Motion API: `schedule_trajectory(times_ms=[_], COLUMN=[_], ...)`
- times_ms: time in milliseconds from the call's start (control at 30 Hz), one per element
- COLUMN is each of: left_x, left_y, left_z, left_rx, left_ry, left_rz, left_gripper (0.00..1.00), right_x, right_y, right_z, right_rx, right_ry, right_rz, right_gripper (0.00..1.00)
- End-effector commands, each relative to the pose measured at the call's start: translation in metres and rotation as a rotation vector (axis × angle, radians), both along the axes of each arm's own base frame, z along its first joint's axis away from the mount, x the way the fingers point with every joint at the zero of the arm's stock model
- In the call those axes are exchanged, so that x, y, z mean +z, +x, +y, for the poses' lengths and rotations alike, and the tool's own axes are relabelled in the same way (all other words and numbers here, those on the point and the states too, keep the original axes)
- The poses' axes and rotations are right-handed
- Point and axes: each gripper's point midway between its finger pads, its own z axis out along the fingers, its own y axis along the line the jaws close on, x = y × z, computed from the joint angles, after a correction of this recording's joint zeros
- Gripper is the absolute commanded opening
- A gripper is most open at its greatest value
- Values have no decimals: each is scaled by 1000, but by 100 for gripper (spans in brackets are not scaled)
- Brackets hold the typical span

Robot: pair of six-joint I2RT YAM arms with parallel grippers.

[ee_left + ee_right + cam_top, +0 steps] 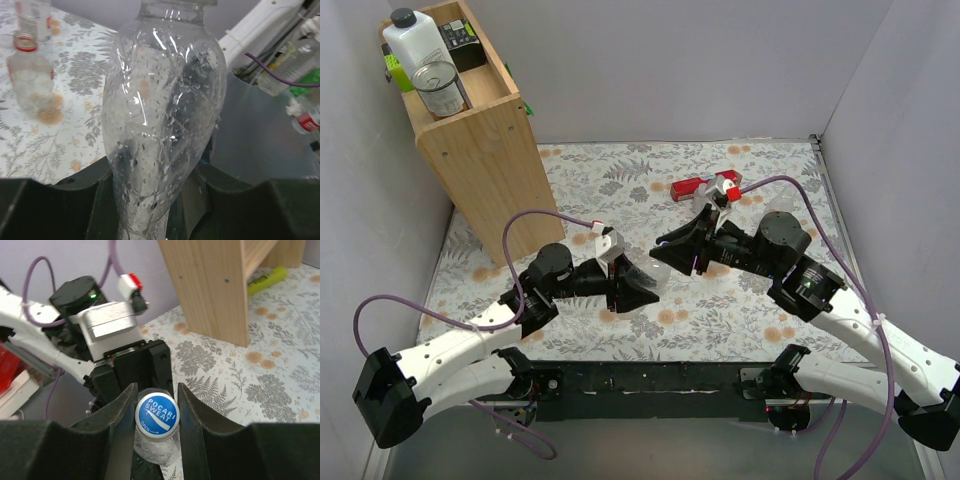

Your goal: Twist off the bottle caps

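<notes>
Blue cap (157, 415) in right end effector (156, 392) grip

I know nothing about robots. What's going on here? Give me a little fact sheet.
left gripper: shut on the body of a clear bottle
right gripper: shut on the cap
cap: blue, lettered Pocari Sweat, on the bottle's neck
second bottle: capless, red ring at the neck, upright on the table
shelf: wooden, far left
red box: beyond the arms
</notes>
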Motion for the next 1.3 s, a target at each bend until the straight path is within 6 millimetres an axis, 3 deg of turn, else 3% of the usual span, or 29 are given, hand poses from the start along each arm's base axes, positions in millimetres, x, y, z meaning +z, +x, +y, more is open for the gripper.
schedule_trajectory(times_ms=[0, 167, 367, 467, 500, 567, 600, 667, 800, 867, 1000, 1100, 1267], left_x=[27, 22, 8, 1, -1, -7, -9, -13, -22, -27, -32, -34, -35], left_y=[-43, -42, -13, 7, 11, 25, 29, 43, 67, 80, 97, 102, 105], left_z=[0, 1, -2, -1, -1, 0, 1, 4, 12, 18, 30, 36, 38], left_rx=[-312, -359, -195, -78, -51, 28, 52, 135, 276, 360, 483, 533, 559], left_ry=[-97, -89, -32, -4, 3, 25, 33, 55, 102, 129, 166, 184, 202], left_rz=[-44, -8, -21, -36, -37, -34, -34, -30, -7, 6, 14, 7, 1], left_gripper=[12, 12, 12, 11, 11, 11, 11, 12, 12, 11, 11, 11, 11], right_x=[20, 19, 16, 12, 11, 15, 17, 24, 29, 22, 1, -8, -2], right_y=[-40, -57, -23, -3, 0, 7, 9, 18, 39, 50, 61, 66, 66], right_z=[7, 5, -3, -11, -12, -18, -19, -28, -52, -59, -44, -30, -13], right_rx=[247, 370, 164, 27, 0, -59, -73, -155, -355, -439, -454, -427, -383], right_ry=[26, 3, -47, -65, -60, -49, -44, -22, 19, 24, -4, -1, 43], right_rz=[-173, -299, -292, -241, -225, -217, -211, -192, -114, -34, 77, 110, 116], right_gripper=[1, 1, 1, 20, 40, 58, 72, 78, 79, 76, 65, 63, 65])
